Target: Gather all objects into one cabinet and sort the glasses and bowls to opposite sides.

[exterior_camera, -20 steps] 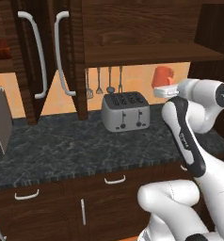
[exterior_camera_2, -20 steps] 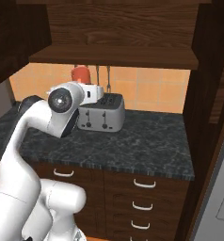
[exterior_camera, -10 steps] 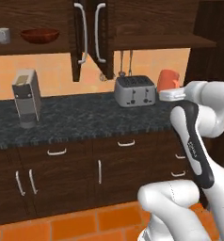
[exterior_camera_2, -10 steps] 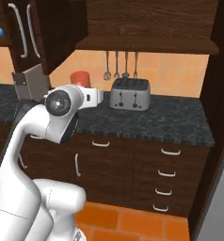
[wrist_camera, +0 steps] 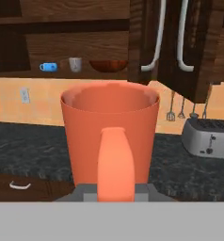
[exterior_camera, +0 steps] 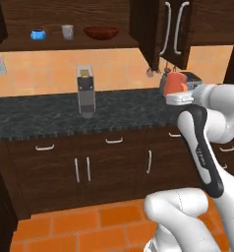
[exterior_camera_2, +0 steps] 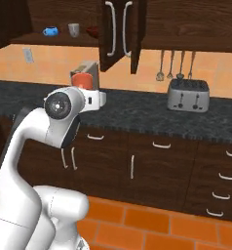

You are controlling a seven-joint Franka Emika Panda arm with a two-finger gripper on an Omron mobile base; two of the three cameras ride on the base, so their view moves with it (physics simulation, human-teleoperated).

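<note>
1. gripper [exterior_camera: 180,97] state: closed on the orange-red cup [exterior_camera: 176,82], which it carries upright above the dark counter [exterior_camera: 50,115], just below the doors of the open wall cabinet [exterior_camera: 65,44] in the left base view. its finger tips are hidden under the cup in the hand view, so the depth of the hold cannot be told.
2. shelf contents: blue cup [exterior_camera: 38,34] at the left, grey mug [exterior_camera: 67,32] just right of it, reddish-brown bowl [exterior_camera: 101,32] further right; all three stand apart on the one shelf.
3. cup attitude: long axis vertical, mouth up. the handle [wrist_camera: 116,162] points toward the hand camera, away from the shelf.
4. risk, door: the open cabinet doors [exterior_camera_2: 119,34] with their long silver handles [wrist_camera: 154,47] hang to the right of the shelf opening. a straight sideways swing could probably strike a door edge and knock the cup loose.
5. risk, sorting: the free shelf space beside the glasses looks narrow. setting the cup down near the bowl would likely mix the two sides, and a crowded placement could bump the grey mug.
6. risk, height: the coffee machine [exterior_camera: 86,91] stands on the counter below the shelf; a low approach might clip it.
</note>
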